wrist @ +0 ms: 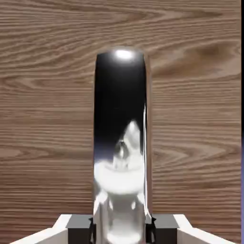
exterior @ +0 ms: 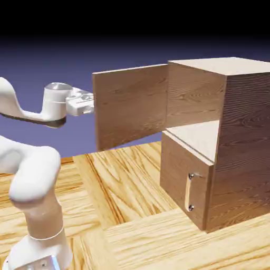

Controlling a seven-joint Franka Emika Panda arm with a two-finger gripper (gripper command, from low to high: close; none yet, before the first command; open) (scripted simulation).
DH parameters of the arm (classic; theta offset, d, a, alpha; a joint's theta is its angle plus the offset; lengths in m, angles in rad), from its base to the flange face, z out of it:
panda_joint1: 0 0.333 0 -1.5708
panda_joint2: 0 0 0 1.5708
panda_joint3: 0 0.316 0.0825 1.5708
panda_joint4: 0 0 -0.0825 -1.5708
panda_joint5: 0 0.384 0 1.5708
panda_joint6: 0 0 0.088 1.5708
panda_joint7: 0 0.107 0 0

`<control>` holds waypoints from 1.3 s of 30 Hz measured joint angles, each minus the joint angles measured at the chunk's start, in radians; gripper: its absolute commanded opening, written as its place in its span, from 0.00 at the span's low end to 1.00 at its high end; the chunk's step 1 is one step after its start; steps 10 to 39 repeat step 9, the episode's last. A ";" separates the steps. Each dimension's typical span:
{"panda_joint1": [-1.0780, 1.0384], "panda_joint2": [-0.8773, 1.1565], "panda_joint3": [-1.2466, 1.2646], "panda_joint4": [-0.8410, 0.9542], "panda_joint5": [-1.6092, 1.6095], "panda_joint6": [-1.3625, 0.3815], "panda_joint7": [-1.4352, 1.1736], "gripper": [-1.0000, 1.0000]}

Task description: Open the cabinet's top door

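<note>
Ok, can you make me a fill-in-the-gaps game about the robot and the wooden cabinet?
1. The top door of the cabinet is swung ____.
2. The gripper is shut on the top door's shiny metal ____.
3. The lower door is still ____.
4. The cabinet stands on a table made of ____.

Missing words: open; handle; closed; wood

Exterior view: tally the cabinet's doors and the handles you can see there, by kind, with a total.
Doors: 2, the top door swung open and the lower door shut.
Handles in view: 1, the short one on the lower door.
Total: 3
</note>
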 measured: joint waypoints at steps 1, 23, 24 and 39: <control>-0.034 -0.002 0.023 0.036 0.014 -0.031 -0.005 0.00; -0.297 -0.052 0.174 0.326 0.106 -0.260 -0.055 0.00; -0.297 -0.052 0.174 0.326 0.106 -0.260 -0.055 0.00; -0.297 -0.052 0.174 0.326 0.106 -0.260 -0.055 0.00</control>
